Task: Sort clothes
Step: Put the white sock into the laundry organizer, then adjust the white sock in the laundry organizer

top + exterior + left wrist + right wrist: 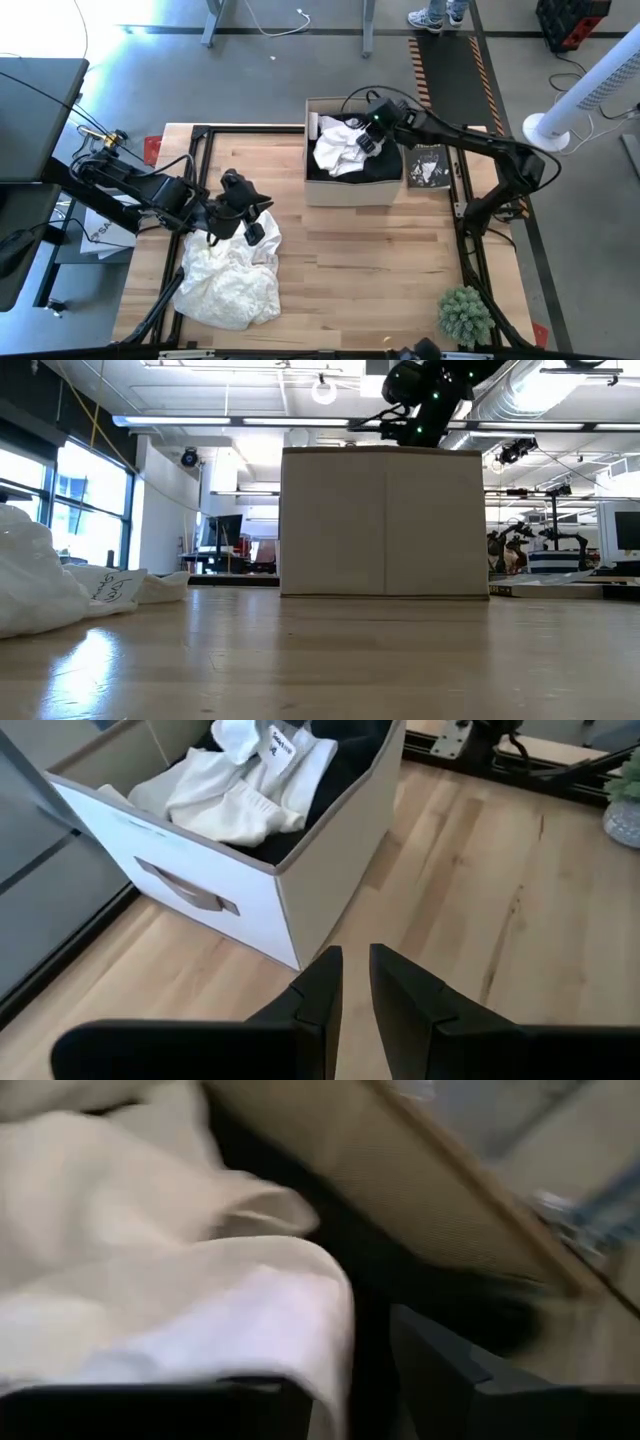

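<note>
A beige fabric box [350,185] stands at the table's far middle. Inside it a white garment [340,150] lies on black clothes [385,170]. My right gripper [368,140] hangs open over the box's far right part, right at the white garment [150,1280]. A second white garment [235,275] lies heaped on the table near the left front edge. My left gripper [255,225] hovers above that heap's far edge, its fingers [355,970] a narrow gap apart with nothing between them, pointing toward the box [230,870]. My right gripper comes slanting down into the box from the table's right side, with its fingers apart. A fold of the white garment [300,1310] lies over one finger and hides its tip. The other finger [440,1370] is bare. The garment rests on the black clothes in the box.
A black book [428,165] lies right of the box. A small green plant [465,315] stands at the near right corner. Black frame rails [200,135] border the table. Bare wood [380,260] spreads between the box and the near edge.
</note>
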`<state>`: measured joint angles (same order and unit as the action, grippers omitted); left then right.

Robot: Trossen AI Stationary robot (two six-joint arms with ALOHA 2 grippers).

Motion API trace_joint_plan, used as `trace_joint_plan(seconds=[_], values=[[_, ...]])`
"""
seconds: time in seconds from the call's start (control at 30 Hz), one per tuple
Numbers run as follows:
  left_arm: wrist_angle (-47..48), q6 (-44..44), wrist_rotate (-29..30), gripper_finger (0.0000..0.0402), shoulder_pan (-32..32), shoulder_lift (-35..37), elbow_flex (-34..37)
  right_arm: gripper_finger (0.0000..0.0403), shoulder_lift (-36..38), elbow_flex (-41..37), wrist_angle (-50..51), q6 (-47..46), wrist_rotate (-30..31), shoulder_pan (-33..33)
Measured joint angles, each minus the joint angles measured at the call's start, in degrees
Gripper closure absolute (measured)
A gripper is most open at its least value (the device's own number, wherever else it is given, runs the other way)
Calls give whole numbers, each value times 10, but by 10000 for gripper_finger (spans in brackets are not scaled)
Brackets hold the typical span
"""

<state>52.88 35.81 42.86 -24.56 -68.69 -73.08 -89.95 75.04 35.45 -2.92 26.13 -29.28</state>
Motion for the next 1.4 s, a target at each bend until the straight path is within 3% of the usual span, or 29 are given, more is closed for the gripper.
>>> trace_joint_plan(seconds=[0.13,0.33,0.43,0.67,0.8,0.9,1.07,1.2,1.4], values=[[0,0,16,348,0,1,0,279,1,54,99,-39,94,2],[0,0,36,348,0,1,0,279,1,110,171,-48,103,11],[0,0,38,348,0,1,0,279,1,113,171,-47,77,19],[0,0,38,348,0,1,0,281,0,77,158,-39,-74,23],[0,0,37,348,0,1,0,294,0,9,109,-27,-102,-8],[0,0,36,348,0,1,0,310,0,-47,23,-68,-98,-43],[0,0,36,348,0,1,0,328,-8,-88,2,-59,-181,-68],[0,0,41,348,0,1,0,332,-15,-53,52,-28,-168,-64],[1,0,42,348,0,1,0,332,-11,94,143,-12,-155,-39]])
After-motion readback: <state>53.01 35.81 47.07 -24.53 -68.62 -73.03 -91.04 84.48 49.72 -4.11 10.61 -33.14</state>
